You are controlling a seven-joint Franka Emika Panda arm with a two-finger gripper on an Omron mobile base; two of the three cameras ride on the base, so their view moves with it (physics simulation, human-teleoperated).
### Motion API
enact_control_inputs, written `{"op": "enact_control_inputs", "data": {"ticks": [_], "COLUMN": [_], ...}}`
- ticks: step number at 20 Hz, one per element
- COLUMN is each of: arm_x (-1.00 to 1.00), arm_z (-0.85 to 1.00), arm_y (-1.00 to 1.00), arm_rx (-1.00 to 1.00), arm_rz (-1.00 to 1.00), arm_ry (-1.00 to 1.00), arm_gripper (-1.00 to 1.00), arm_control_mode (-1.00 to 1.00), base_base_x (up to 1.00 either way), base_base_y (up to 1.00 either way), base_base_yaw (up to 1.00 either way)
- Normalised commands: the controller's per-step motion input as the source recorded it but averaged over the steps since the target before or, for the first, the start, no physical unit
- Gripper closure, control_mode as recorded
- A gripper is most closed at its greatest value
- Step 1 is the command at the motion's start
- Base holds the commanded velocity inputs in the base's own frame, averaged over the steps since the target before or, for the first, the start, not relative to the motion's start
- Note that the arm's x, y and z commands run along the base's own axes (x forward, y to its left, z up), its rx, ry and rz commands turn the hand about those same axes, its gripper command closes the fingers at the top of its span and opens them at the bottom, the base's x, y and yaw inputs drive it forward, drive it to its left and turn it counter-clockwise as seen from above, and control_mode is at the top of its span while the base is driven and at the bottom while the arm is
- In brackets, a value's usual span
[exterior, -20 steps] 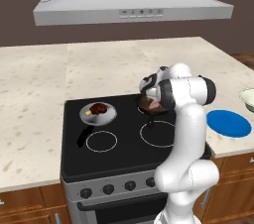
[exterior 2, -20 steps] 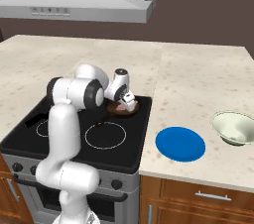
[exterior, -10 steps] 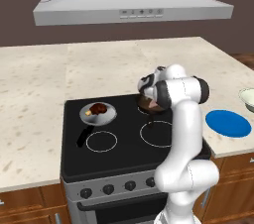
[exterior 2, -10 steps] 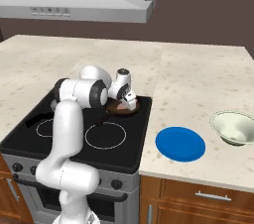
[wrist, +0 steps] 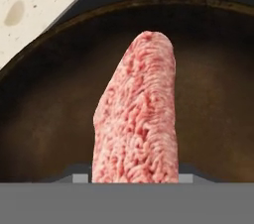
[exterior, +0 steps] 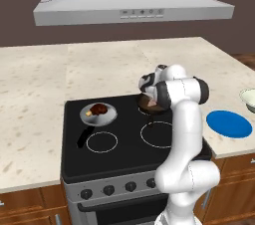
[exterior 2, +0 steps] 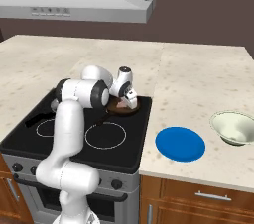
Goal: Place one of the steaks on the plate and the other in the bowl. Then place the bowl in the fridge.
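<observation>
Slightly higher than a second ago, the gripper [exterior 2: 130, 100] now sits down inside the dark brown frying pan [exterior 2: 123, 109] on the stove's back burner, its jaws narrowing around the pinkish-red steak [wrist: 139, 114], which lies in the pan and runs up between them in the hand view; whether they already pinch it I cannot tell. The other steak [exterior: 99, 108] rests in the silver-grey pan [exterior: 98, 114]. The plate [exterior 2: 180, 143] and the bowl [exterior 2: 234, 127] wait on the counter, so this looks like the first pickup.

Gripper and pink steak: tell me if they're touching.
Cannot tell. In the hand view the pink steak runs down between the fingertips, which the bottom band hides.
</observation>
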Motion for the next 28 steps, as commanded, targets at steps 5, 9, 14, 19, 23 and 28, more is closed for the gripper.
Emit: {"op": "enact_control_inputs", "data": {"ticks": [5, 9, 14, 19, 23, 28], "arm_x": [-0.32, -0.43, -0.3, -0.51, -0.66, -0.63], "arm_z": [0.0, 0.43, 0.86, 0.55, 0.03, 0.0], "arm_y": [0.0, -0.01, -0.11, -0.55, -1.0, -1.0], "arm_rx": [0.0, 0.0, 0.02, 0.0, 0.0, 0.0], "arm_rz": [0.04, 0.05, 0.05, 0.01, -0.05, -0.04], "arm_ry": [0.0, 0.0, 0.0, 0.01, 0.07, 0.07], "arm_gripper": [1.0, 1.0, 1.0, 1.0, 1.0, 1.0], "arm_control_mode": [-1.0, -1.0, -1.0, -1.0, -1.0, -1.0], "base_base_x": [0.0, 0.0, 0.0, 0.0, 0.0, 0.0], "base_base_y": [0.0, 0.0, 0.0, 0.0, 0.0, 0.0], "base_base_yaw": [0.0, 0.0, 0.0, 0.0, 0.0, 0.0]}}
